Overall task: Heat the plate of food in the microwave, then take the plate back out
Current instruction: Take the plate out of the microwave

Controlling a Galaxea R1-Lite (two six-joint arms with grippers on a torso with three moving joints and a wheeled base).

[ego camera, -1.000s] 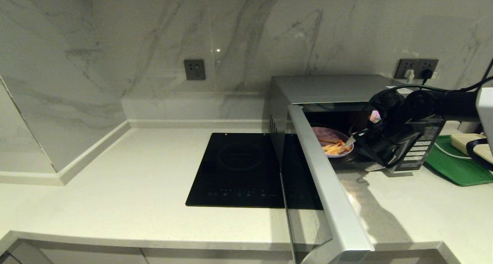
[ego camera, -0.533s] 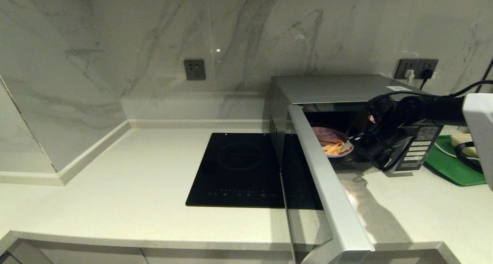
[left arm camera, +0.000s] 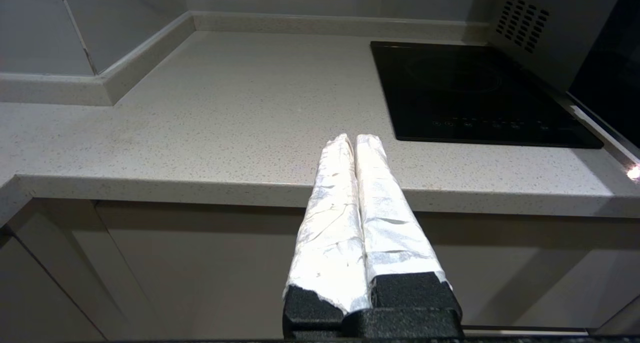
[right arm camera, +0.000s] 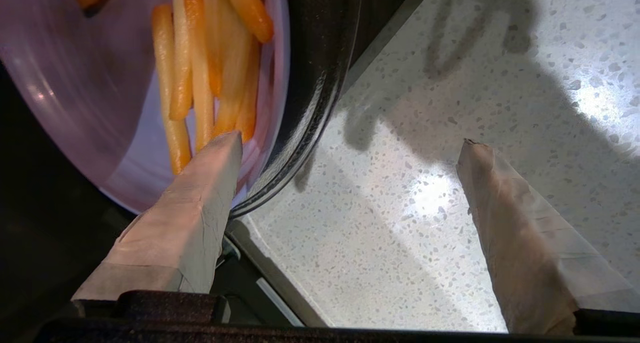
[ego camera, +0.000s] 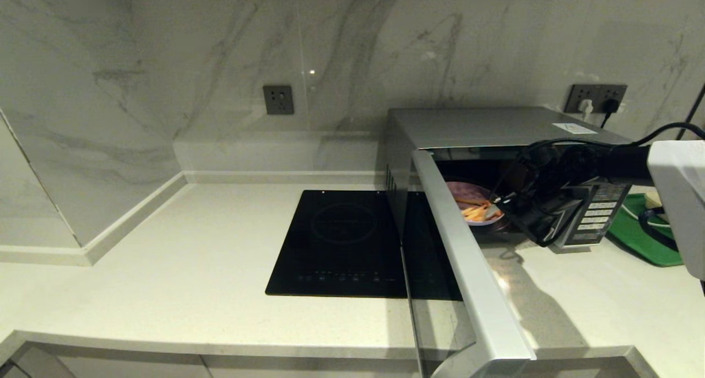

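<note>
The silver microwave (ego camera: 479, 125) stands at the right of the counter with its door (ego camera: 473, 279) swung wide toward me. Inside, the lavender plate of food (ego camera: 467, 193) rests on the glass turntable (right arm camera: 310, 108), with orange fries (right arm camera: 200, 83) on it. My right gripper (ego camera: 500, 215) is open at the plate's near right rim. In the right wrist view (right arm camera: 347, 142) one taped finger (right arm camera: 200, 203) lies over the rim by the fries and the other (right arm camera: 520, 223) hangs over the counter outside. My left gripper (left arm camera: 355, 138) is shut and empty, held level in front of the counter, higher than its top.
A flat black induction cooktop (ego camera: 341, 240) is set into the counter left of the microwave. A green tray (ego camera: 644, 240) lies right of the microwave under my right arm. The open door juts past the counter's front edge. Marble walls close off the back and left.
My right arm has pushed leftward and deeper into the microwave opening, bringing the open gripper closer onto the plate's rim. The plate has not moved.
</note>
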